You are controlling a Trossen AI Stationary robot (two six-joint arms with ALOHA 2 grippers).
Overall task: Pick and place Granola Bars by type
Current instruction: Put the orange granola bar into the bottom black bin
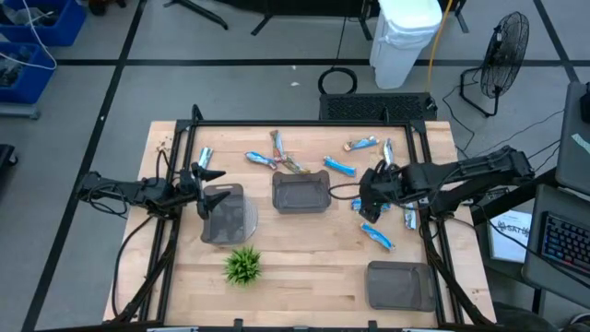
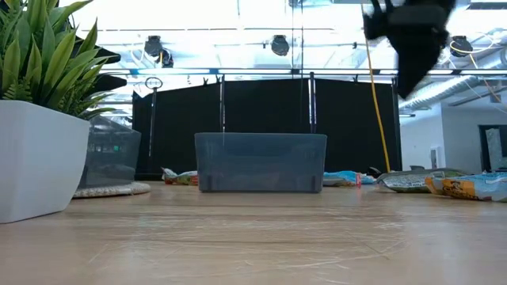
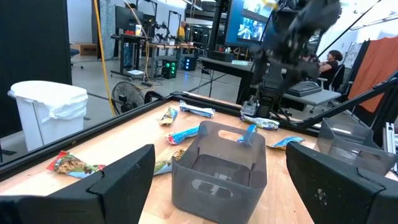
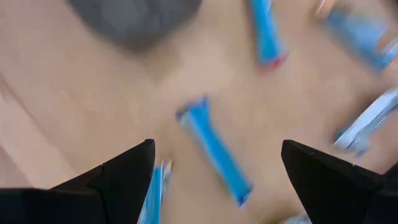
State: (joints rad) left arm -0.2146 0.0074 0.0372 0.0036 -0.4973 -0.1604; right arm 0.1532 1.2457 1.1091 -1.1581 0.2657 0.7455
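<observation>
Right end effector (image 1: 371, 205) hovering released above a bright blue granola bar (image 4: 214, 150) lying flat on the counter (image 1: 304, 267). Left end effector (image 1: 205, 178) released too, waiting by a grey tray (image 1: 226, 214). Probably light, crinkly, slippery foil; best pinched across the narrow middle.

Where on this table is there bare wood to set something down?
Bare wood lies between the plant and the near-right tray, in front of the centre tray. It is crowded with granola bars along the far edge and under the right gripper.
</observation>
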